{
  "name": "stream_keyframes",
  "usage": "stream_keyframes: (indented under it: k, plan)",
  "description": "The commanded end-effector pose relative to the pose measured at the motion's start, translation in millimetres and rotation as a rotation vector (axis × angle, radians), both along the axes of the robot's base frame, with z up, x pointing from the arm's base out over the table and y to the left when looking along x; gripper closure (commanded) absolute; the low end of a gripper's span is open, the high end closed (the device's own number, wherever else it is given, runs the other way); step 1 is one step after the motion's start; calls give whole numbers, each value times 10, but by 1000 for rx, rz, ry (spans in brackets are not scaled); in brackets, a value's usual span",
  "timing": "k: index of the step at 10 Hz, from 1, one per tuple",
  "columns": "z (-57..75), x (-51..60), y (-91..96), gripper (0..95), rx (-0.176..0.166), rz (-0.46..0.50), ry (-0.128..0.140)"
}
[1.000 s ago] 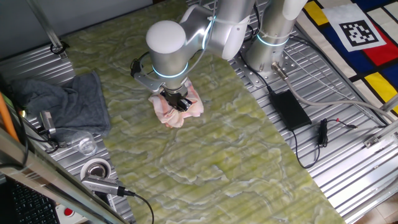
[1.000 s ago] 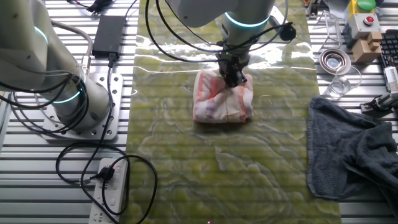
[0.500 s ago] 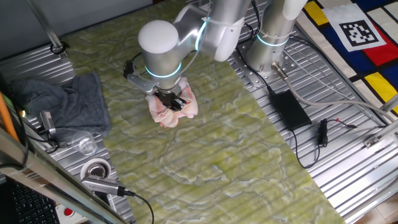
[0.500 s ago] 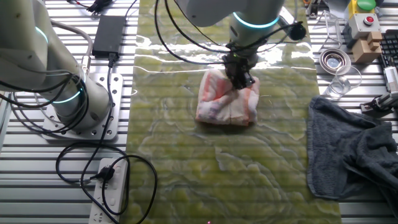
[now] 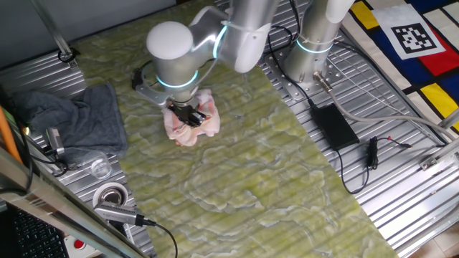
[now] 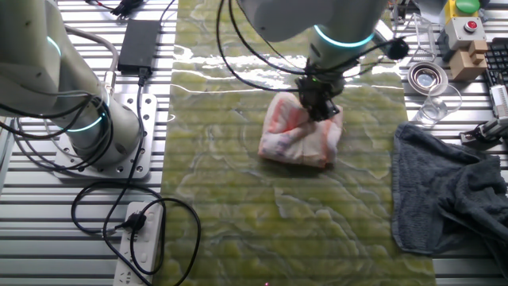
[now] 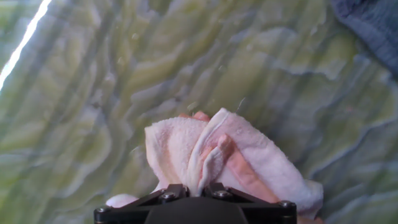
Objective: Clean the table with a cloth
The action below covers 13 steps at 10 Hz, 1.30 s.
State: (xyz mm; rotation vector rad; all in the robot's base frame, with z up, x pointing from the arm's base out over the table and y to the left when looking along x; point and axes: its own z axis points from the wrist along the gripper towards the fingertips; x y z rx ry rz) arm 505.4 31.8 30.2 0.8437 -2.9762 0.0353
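Note:
The cloth (image 5: 188,126) is a crumpled pink and white towel with orange stripes, lying on the yellow-green marbled table (image 5: 244,179). It also shows in the other fixed view (image 6: 300,137) and in the hand view (image 7: 230,158). My gripper (image 5: 188,115) points straight down and is shut on a fold of the cloth, pressing it on the table. In the other fixed view the gripper (image 6: 321,107) sits at the cloth's upper right part. In the hand view the gripper (image 7: 194,188) pinches the fold between its jaws.
A dark grey cloth (image 5: 72,118) lies on the left metal panel, also seen in the other fixed view (image 6: 448,191). A clear glass (image 5: 99,166) and a metal cup (image 5: 111,195) stand near it. A second arm's base (image 5: 312,50), a power brick (image 5: 333,125) and cables sit to the right.
My gripper has dragged the cloth across the table, leftward in one fixed view and rightward in the other, towards the dark grey cloth. Its grip on the cloth is unchanged.

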Motion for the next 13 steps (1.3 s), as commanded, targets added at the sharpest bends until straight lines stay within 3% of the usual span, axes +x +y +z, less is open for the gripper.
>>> stream_keyframes:
  k: [1, 7, 8, 13]
  plan:
    - [-5, 140, -42, 950, 6, 13, 2]
    - [-9, 532, -73, 950, 19, 34, 5]
    - [-9, 662, -72, 950, 22, 38, 6]
    - [-34, 1044, 26, 950, 25, 34, 6]
